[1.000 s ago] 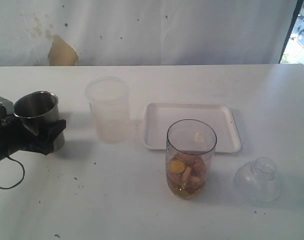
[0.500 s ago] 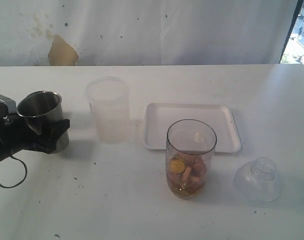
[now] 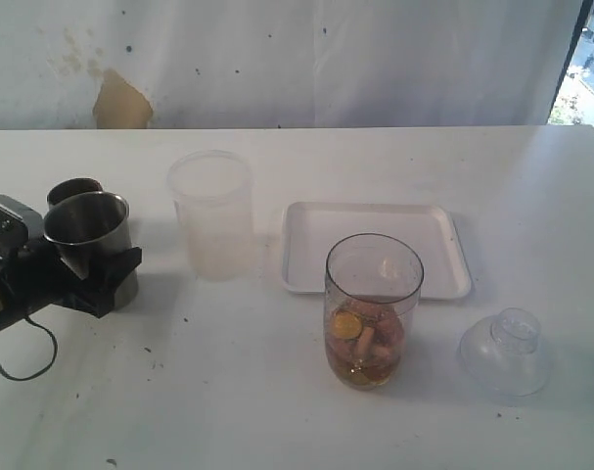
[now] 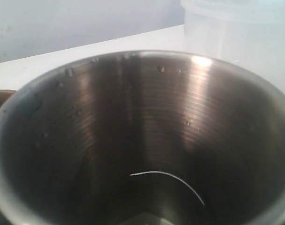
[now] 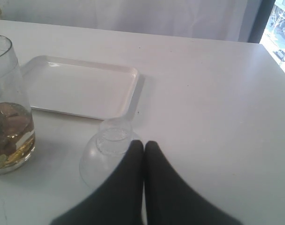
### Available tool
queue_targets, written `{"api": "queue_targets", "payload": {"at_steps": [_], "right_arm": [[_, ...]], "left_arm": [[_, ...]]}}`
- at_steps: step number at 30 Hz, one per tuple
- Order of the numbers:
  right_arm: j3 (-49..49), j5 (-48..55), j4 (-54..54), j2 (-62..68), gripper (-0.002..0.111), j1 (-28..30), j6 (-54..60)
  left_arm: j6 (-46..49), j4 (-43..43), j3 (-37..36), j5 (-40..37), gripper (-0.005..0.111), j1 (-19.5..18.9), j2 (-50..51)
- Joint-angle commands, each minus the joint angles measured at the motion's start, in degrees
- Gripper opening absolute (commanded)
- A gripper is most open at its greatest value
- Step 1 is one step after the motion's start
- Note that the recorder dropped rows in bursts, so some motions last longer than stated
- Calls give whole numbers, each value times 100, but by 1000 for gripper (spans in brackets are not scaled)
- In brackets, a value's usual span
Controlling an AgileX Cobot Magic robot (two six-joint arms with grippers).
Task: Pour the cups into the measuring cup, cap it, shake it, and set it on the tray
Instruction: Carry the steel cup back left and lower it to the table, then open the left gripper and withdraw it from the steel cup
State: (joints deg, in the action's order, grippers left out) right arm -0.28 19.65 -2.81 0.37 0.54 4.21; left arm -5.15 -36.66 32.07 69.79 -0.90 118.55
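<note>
- Measuring cup point(image 3: 373, 311) upright on desk point(image 3: 228, 392), just beside tray point(image 3: 321, 245), uncapped, contents inside.
- Left end effector point(image 3: 99, 272) clasps steel tumbler point(image 3: 89, 223) upright, seemingly emptied, beside copper cup point(image 3: 69, 187).
- Right end effector point(image 5: 143, 146) closed, empty, beside lid point(image 5: 107, 152); capping likely next.

We see the brushed steel tumbler point(image 3: 87, 227) upright and empty, gripped in the left hand point(image 3: 93, 266) at the left of the table point(image 3: 277, 401), with the copper-brown cup point(image 3: 71, 187) just behind it. The clear measuring cup point(image 3: 373, 294) stands uncapped and partly filled, just before the white tray point(image 3: 443, 240).
</note>
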Motion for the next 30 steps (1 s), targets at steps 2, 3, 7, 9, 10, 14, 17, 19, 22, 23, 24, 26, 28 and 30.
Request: {"api": "queue_targets", "payload": {"at_steps": [2, 3, 7, 9, 10, 14, 17, 19, 22, 23, 24, 26, 28, 30], "right_arm": [[28, -37, -5, -37, 0, 12, 6], [28, -37, -5, -37, 0, 12, 6], [28, -37, -5, -37, 0, 12, 6], [28, -37, -5, -37, 0, 12, 6], [28, -37, -5, -37, 0, 12, 6], [28, -37, -5, -37, 0, 12, 6], [28, -37, -5, -37, 0, 12, 6], [28, -37, -5, -37, 0, 12, 6], [28, -37, -5, -37, 0, 12, 6], [28, -37, -5, -37, 0, 12, 6], [28, -37, -5, -37, 0, 12, 6], [28, -37, -5, -37, 0, 12, 6], [28, -37, -5, -37, 0, 12, 6], [28, -37, -5, -37, 0, 12, 6]], "left_arm": [[31, 25, 6, 17, 2, 24, 36], [31, 14, 6, 17, 4, 24, 36], [-86, -24, 6, 17, 41, 24, 36], [-222, -115, 6, 17, 72, 24, 36], [-275, -133, 6, 17, 87, 24, 36], [-557, -111, 6, 17, 105, 24, 36], [-557, -132, 6, 17, 105, 24, 22], [-557, -146, -13, 17, 105, 24, 15], [-546, -146, -134, 17, 105, 2, 12], [-546, -164, -201, 17, 105, -13, 12], [-499, -164, -256, 17, 105, -13, 12], [-237, -153, -404, 17, 105, -13, 0], [-145, -153, -524, 17, 105, -13, -27], [-137, 44, -638, 17, 105, -13, -58]]}}
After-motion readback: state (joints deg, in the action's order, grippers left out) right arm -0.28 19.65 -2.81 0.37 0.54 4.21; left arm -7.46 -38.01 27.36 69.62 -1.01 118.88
